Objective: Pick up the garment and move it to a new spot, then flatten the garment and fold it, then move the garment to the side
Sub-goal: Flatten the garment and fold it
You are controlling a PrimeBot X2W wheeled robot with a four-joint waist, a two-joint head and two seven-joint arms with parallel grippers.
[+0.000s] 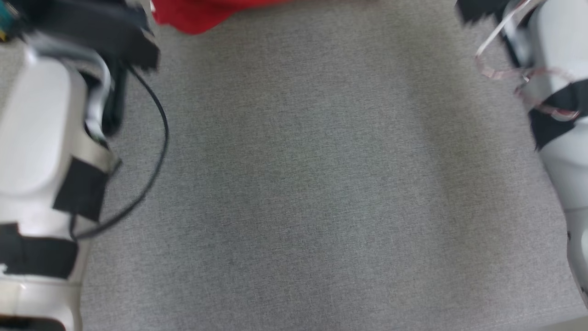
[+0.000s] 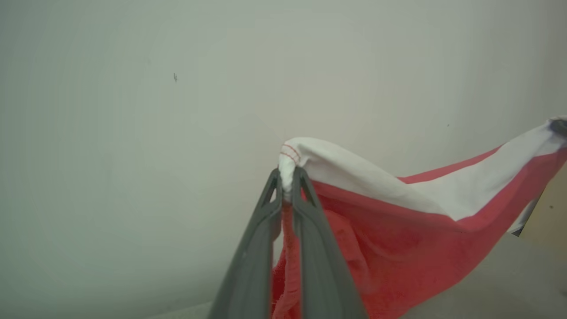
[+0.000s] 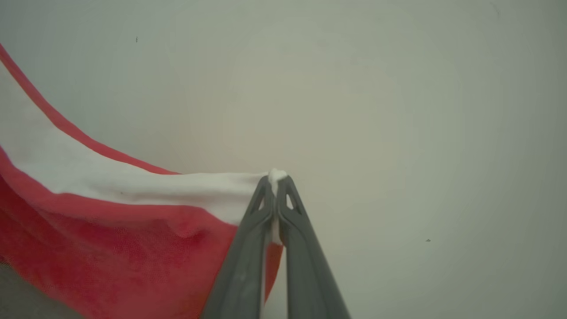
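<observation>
Grey tabletop [image 1: 321, 184], cloth-covered, spreads wide in the head view. Over the tabletop's far edge hangs the garment [image 2: 398, 230], red with a white band, slung between both grippers; whether its red bottom touches the tabletop I cannot tell. Pale left forearm [image 1: 36, 138] and right forearm [image 1: 560, 151] flank the tabletop's two sides. Above the tabletop, the left gripper [image 2: 289, 177] is clamped on a bunched white corner, and the right gripper [image 3: 277, 179] pinches the opposite white corner, fingers pressed together on the cloth
</observation>
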